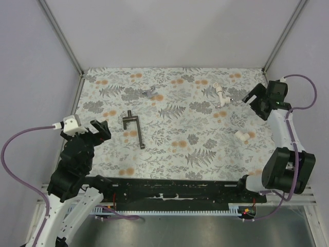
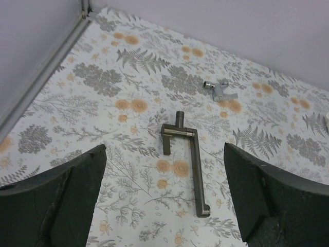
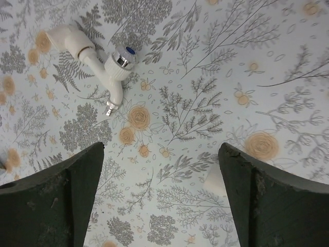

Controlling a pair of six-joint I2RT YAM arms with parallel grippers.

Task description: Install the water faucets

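Top external view: one white faucet (image 1: pixel 221 94) lies on the flowery bench (image 1: pixel 169 149) at the upper right, near the right claw (image 1: pixel 255 102). A second white faucet piece (image 1: pixel 241 136) lies lower down on the right. The left claw (image 1: pixel 96 130) is at the left, near the dark hook-shaped faucet (image 1: pixel 133 128). Both claws are spread wide apart and hold nothing.

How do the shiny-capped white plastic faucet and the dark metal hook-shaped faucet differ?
The shiny-capped white plastic faucet is bent; the dark metal hook-shaped faucet is straight-barred and longer. The white faucet lies before the right claw, the dark one before the left claw. Both lie loose on the floral tabletop.
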